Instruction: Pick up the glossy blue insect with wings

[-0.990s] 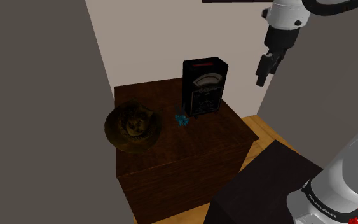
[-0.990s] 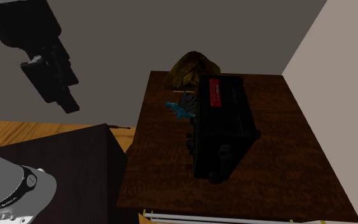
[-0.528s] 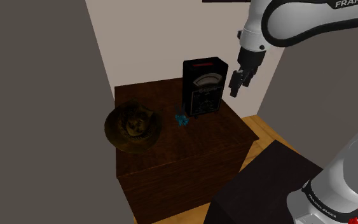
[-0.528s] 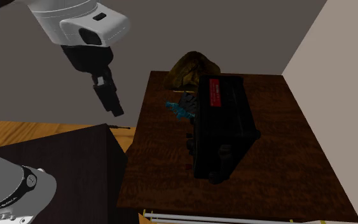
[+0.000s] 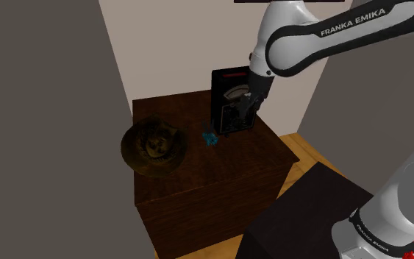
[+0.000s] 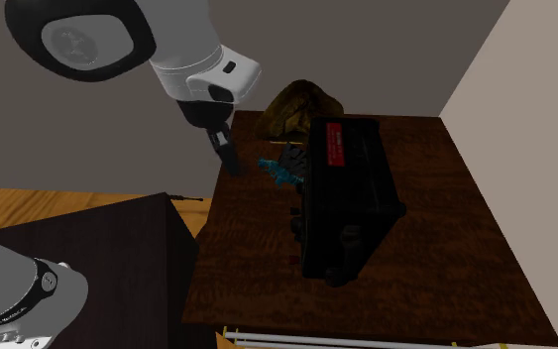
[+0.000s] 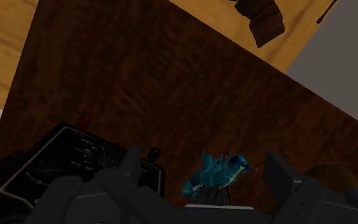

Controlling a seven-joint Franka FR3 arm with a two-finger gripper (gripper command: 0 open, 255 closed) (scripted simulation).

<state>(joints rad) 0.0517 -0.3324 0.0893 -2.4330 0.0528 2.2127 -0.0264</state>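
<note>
Under the tool (image 7: 204, 159), approx. centred between its two fingers in the wrist view, sits the blue insect (image 7: 214, 179) on the dark wood bench (image 7: 171, 95). The fingers are spread wide, nothing in them, and neither touches the insect. The tool hangs above the bench, not down at it yet.

Handling, as a judgement: it is small, so prob. v. light and stiff like a moulded figure. The glossy skin may slip under the pads. The thin wings and legs stick out and look like the weak parts, so the grip should go across the thicker body, w/ fingers either side and low, not on wing tips.

Looks: bright teal-blue w/ a shine, lighter on the upper edges and darker beneath. The outline is jagged, w/ pointed bits fanning out to the sides. Finer detail can't be made out.

Just beside the insect, on one finger's side, stands a black analog meter (image 5: 226, 110). A brown brimmed hat (image 5: 154, 147) lies further off on the other side.
</note>
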